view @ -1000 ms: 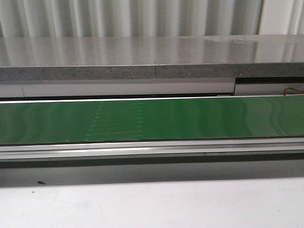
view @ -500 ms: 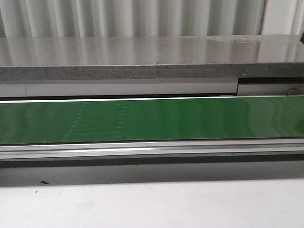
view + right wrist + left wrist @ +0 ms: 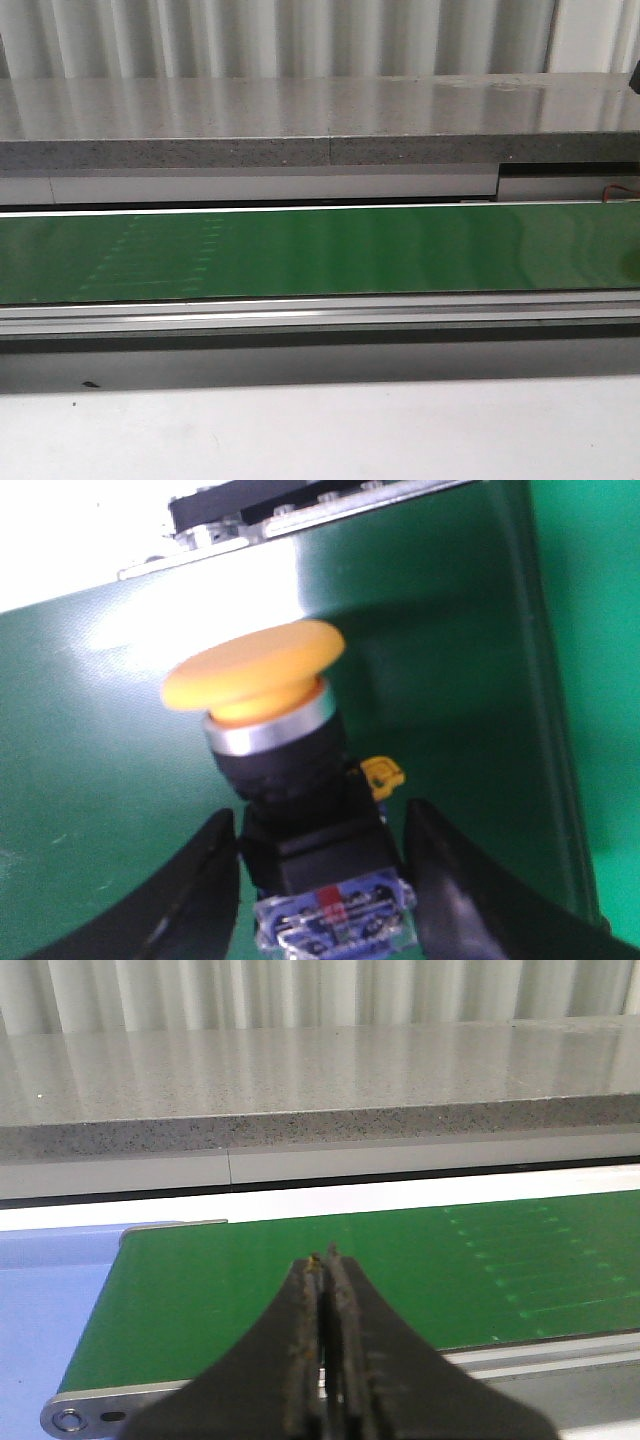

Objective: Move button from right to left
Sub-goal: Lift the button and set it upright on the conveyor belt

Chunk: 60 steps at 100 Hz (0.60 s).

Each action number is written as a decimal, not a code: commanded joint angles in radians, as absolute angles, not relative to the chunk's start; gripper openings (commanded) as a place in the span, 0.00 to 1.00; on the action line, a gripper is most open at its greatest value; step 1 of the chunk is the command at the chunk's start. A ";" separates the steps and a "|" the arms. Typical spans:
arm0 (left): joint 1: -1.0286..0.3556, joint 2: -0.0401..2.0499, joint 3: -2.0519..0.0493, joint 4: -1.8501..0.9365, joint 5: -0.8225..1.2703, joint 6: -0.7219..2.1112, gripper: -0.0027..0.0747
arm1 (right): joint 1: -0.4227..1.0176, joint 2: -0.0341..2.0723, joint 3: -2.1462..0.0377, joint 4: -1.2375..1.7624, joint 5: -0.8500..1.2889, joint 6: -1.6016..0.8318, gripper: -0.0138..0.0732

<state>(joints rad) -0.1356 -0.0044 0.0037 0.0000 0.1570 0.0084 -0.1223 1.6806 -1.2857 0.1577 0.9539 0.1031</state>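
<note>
The yellow-orange mushroom-capped push-button (image 3: 290,780) lies on its side on the green conveyor belt (image 3: 100,780), its blue block base between the spread fingers of the right end effector (image 3: 320,880), the nearer arm, while the left end effector (image 3: 327,1260), pressed together, hovers empty over the belt.

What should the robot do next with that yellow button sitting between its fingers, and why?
Probably close the right hand on the button. Its fingers already stand on either side of the button's base above the green belt, seemingly with small gaps. The left hand waits shut over the belt's other end, so gripping looks like the step before carrying it left.
</note>
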 commanded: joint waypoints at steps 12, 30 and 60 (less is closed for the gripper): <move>-0.144 -0.035 0.042 -0.006 0.080 0.000 0.01 | -0.124 1.628 -1.308 0.153 0.917 0.102 0.81; -0.144 -0.035 0.042 -0.006 0.080 0.000 0.01 | -0.111 1.579 -1.306 0.153 0.901 0.019 0.82; -0.144 -0.035 0.042 -0.006 0.080 0.000 0.01 | -0.018 1.372 -1.174 0.152 0.778 -0.140 0.46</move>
<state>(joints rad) -0.1356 -0.0044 0.0037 0.0000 0.1570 0.0084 -0.0421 1.4739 -1.1968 0.1539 0.8541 -0.0846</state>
